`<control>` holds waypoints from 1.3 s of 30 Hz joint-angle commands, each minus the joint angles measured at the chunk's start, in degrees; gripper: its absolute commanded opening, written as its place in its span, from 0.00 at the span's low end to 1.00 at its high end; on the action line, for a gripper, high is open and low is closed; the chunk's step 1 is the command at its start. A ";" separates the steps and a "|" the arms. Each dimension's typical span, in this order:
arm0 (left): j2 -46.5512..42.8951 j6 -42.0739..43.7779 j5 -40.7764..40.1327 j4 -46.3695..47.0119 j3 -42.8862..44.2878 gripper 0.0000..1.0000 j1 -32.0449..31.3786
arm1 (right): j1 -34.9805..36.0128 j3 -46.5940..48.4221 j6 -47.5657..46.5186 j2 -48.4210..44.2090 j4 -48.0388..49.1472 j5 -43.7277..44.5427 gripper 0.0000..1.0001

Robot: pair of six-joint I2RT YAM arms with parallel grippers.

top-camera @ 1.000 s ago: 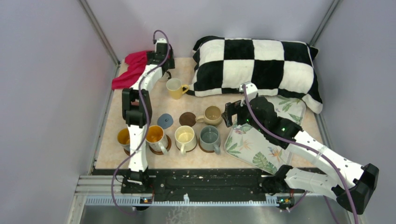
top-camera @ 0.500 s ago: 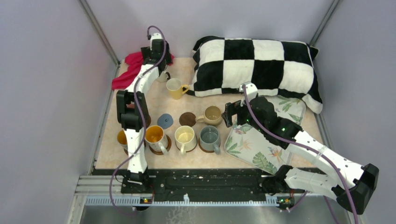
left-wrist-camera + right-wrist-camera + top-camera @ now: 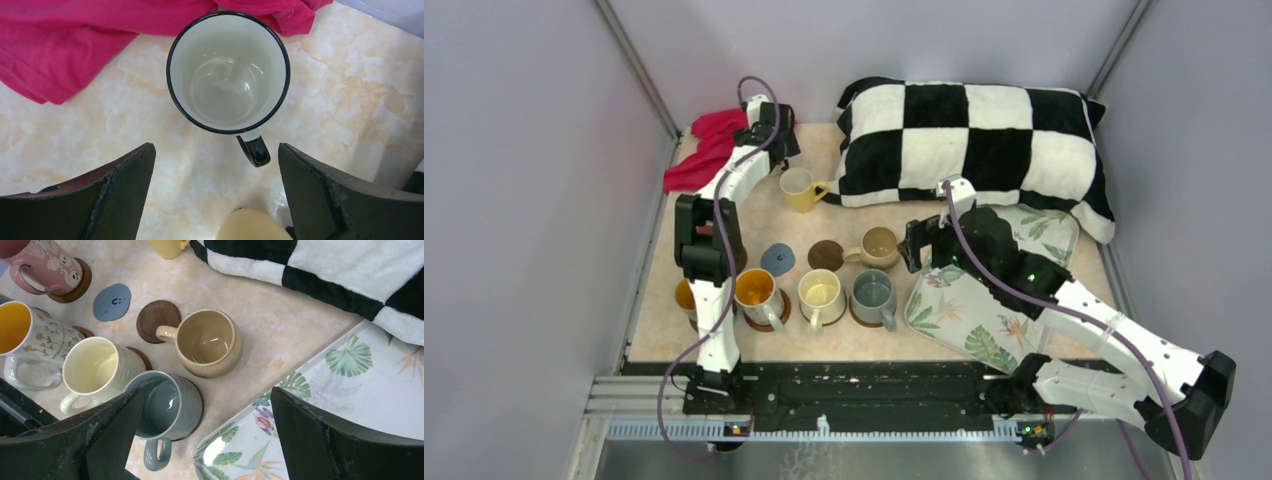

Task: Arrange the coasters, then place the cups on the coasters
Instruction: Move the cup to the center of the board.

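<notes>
My left gripper (image 3: 215, 148) is open well above the table at the far left back, its fingers either side of the black handle of a white black-rimmed cup (image 3: 228, 70); nothing is held. The rim of a yellow cup (image 3: 797, 188) shows below it. My right gripper (image 3: 206, 391) hangs open over the tray's corner by the grey cup (image 3: 162, 407). Grey, cream (image 3: 95, 370), floral orange-lined (image 3: 25, 340) and pink (image 3: 42, 265) cups stand on brown coasters. The tan cup (image 3: 207, 342) is on the table beside a bare brown coaster (image 3: 157, 320) and a blue-grey coaster (image 3: 112, 302).
A black-and-white checked pillow (image 3: 969, 140) fills the back right, with the leaf-print tray (image 3: 984, 300) in front of it under my right arm. A crumpled red cloth (image 3: 704, 150) lies at the back left beside the white cup. Enclosure walls close both sides.
My left wrist swung toward the back wall and came forward again, and now covers the white cup in the top view. The right arm has not moved.
</notes>
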 commanded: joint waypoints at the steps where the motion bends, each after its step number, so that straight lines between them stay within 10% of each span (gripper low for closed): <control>1: -2.31 -4.51 0.26 -1.05 0.65 0.99 -0.11 | -0.51 0.80 -0.08 -1.58 2.39 -0.10 0.99; 39: -5.95 -2.13 7.50 3.51 -5.10 0.96 3.05 | -0.52 0.47 0.01 -1.22 3.15 -0.54 0.99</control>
